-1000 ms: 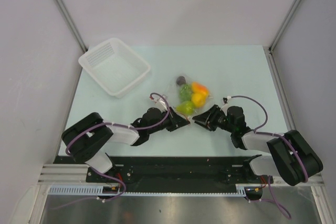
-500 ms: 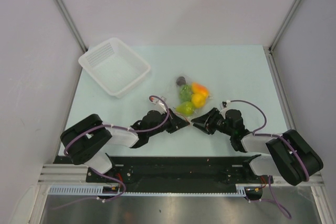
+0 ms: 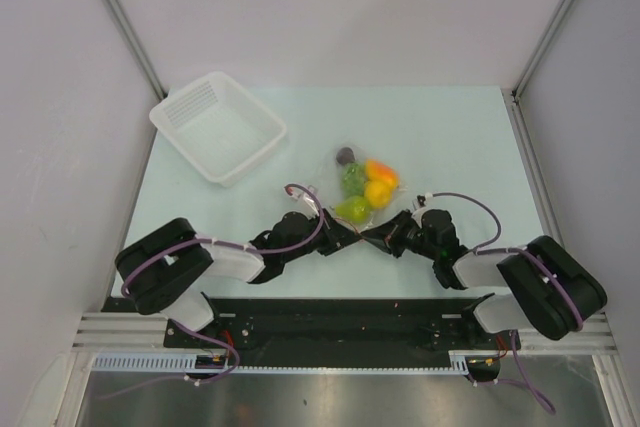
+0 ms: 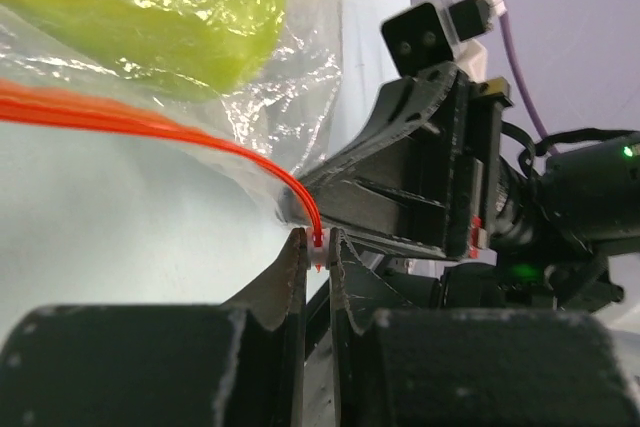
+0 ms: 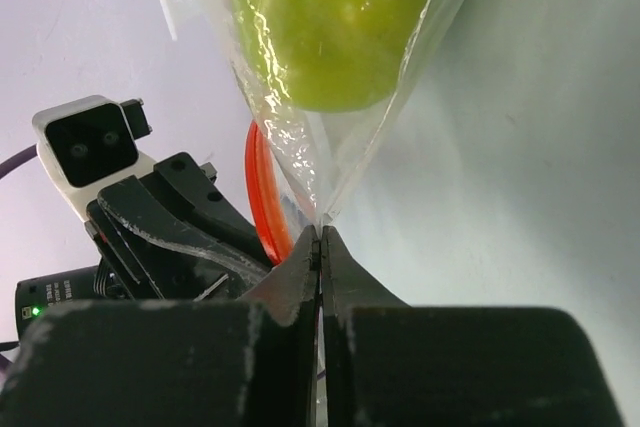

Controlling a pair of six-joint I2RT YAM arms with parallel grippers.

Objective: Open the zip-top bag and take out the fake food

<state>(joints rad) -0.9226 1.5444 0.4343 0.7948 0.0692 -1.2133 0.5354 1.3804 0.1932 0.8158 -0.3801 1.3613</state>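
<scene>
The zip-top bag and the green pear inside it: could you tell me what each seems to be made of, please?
The zip-top bag: thin clear plastic film; it crinkles, glints and shows the fruit through it. Its zip strip: red-orange, seemingly a firmer plastic ridge. The green pear: likely moulded plastic, smooth and glossy, judging by its uniform colour.

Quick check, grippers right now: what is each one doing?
Left gripper: closed, pinching the zip-top bag at its red zip strip.
Right gripper: closed, pinching the bag's clear plastic edge.
</scene>
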